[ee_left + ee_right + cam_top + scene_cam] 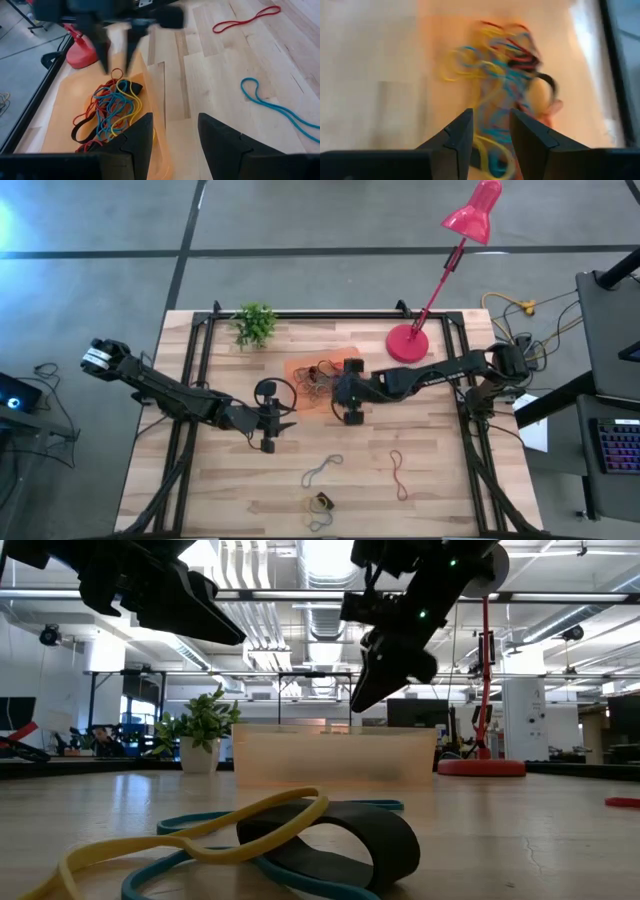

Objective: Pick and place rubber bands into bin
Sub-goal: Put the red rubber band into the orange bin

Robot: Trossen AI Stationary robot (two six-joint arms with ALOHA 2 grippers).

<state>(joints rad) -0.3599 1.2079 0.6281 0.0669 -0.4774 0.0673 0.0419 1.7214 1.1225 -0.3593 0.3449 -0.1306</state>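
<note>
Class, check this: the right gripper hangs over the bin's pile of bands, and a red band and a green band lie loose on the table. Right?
One slip: the loose band beside the red band is blue, not green, as the left wrist view shows. The right gripper does hang over the bin and its pile.

No legible text, label, brand, number or sign is showing in any view. Nothing readable is appearing on the table top, the arms, the bin, the lamp, or the equipment in the room behind the table.
</note>
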